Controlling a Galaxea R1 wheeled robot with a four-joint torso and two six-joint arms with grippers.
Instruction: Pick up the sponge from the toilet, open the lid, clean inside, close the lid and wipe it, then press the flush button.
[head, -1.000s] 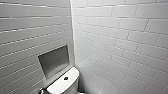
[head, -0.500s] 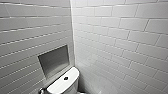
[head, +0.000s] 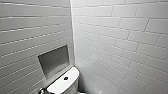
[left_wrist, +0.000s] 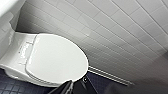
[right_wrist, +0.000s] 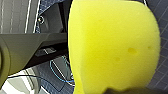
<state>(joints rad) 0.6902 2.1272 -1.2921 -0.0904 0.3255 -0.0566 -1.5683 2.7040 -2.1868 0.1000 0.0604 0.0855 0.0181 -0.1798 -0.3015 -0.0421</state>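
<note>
Most of the toilet (head: 60, 85) is cropped in the head view; right pincer (right_wrist: 117, 57) grips the sponge (right_wrist: 107, 37), state of left pincer (left_wrist: 72, 88) unclear.

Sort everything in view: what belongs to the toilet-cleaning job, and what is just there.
For the job: sponge, toilet, its closed lid, flush button.

Just there: tiled walls, wall niche, dark floor tiles.
</note>
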